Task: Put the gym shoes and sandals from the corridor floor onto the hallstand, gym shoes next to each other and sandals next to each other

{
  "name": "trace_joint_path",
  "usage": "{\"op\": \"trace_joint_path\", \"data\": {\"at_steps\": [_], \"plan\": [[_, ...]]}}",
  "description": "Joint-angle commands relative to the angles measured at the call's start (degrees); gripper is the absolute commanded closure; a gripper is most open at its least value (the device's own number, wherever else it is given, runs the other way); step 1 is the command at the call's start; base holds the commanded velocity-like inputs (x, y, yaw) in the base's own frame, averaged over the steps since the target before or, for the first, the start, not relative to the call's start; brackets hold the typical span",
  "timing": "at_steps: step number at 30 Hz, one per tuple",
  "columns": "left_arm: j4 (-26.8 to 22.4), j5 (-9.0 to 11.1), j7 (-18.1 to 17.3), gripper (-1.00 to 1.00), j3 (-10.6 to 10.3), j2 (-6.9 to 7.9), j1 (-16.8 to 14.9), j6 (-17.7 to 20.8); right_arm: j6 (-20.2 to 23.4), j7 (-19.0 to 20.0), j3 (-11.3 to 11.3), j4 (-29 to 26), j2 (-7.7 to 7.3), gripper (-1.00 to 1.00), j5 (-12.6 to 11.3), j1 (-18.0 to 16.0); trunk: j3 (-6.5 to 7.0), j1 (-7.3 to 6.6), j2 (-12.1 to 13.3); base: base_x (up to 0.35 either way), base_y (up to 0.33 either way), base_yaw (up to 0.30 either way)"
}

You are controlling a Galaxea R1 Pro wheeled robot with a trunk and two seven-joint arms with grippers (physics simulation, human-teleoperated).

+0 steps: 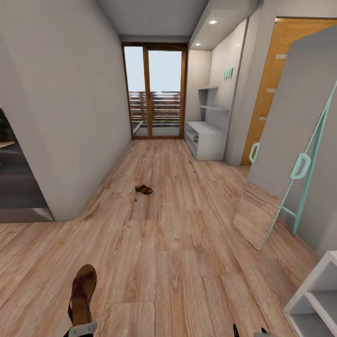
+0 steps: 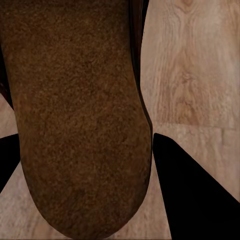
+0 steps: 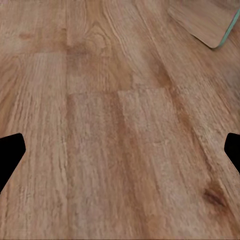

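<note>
The left gripper [image 1: 80,327], at the lower edge of the head view, has a brown sandal [image 1: 82,292] clamped between its fingers, the sandal standing up out of the grip with its toe end pointing away from the robot. In the left wrist view the sandal's suede-like footbed [image 2: 80,120] runs lengthwise between the two dark fingers [image 2: 195,195], with the floor showing beside it.

The right gripper [image 3: 120,150] has its fingers spread wide, one dark fingertip [image 3: 9,155] at each side of the right wrist view, and nothing between them but bare floor planks. In the head view only its tips [image 1: 250,332] show at the bottom edge.

The second sandal [image 1: 143,189] lies flat on the corridor floor [image 1: 187,243], well ahead of the robot and roughly mid-corridor; at this distance its orientation cannot be read with confidence.

The hallstand [image 1: 208,138] stands against the right wall at the far end, beside the glazed wooden door [image 1: 154,91]. It is a pale grey low bench with stepped shelves above and small teal upright bars on the wall. Small items sit in its lower shelf, too small to identify.

Nearer on the right, a tall mirror with a teal frame [image 1: 299,168] stands on its own legs, and the corner of a whitish open-shelf unit [image 1: 313,299] shows at lower right.
</note>
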Motion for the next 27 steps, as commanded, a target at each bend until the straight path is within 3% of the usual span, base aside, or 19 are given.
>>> {"op": "trace_joint_path", "data": {"at_steps": [1, 27], "plan": [[0.02, 0.35, 0.04, 1.00, -0.14, 0.01, -0.03, -0.15, -0.18, 0.00, 0.27, 0.03, -0.02, -1.00, -0.53, -0.03, -0.05, 0.02, -0.02, 0.340, -0.077, 0.000], [0.02, 0.41, 0.04, 1.00, -0.12, 0.10, -0.03, -0.15, -0.18, 0.00, 0.30, 0.03, -0.02, -1.00, -0.48, -0.03, -0.05, 0.02, -0.02, 0.340, -0.077, 0.000]]}}
